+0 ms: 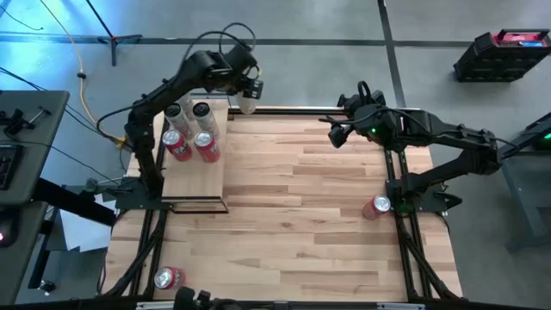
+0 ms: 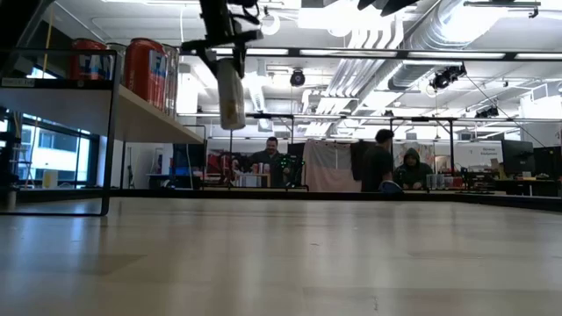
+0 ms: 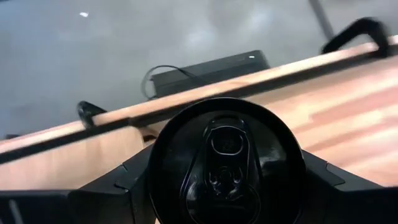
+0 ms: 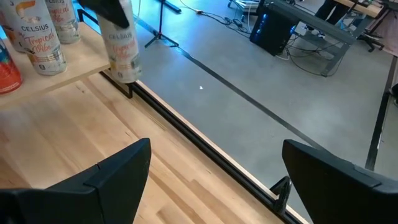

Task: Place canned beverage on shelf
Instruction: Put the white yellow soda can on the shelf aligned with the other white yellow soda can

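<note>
We have the left gripper (image 1: 248,95) clamped on a white can (image 1: 247,104), fingers on both its sides, held in the air just off the shelf (image 1: 194,176) far corner, beside four cans standing there. Right gripper (image 1: 337,132) hangs wide open, empty, well apart from the shelf.

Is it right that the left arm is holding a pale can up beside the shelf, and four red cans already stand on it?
Not quite: the pale-wood shelf holds two red cans and two pale ones, as the high view shows. The left gripper does hold a pale can.
</note>
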You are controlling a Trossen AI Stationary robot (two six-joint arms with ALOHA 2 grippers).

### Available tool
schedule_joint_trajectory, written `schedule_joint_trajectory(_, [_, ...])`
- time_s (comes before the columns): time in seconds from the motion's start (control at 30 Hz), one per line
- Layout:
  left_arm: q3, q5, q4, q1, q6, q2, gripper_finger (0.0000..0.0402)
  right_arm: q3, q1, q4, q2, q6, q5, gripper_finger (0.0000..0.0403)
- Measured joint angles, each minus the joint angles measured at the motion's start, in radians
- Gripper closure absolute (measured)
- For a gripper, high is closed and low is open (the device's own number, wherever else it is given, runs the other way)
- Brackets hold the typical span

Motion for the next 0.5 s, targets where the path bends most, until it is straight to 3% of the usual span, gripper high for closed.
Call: schedule_joint_trajectory(0.5, [0.000, -0.009, -0.035, -0.033, -0.004, 0.034, 0.0163, 0.000, 0.001, 0.000, 0.000, 0.042, -0.020, 0.0055])
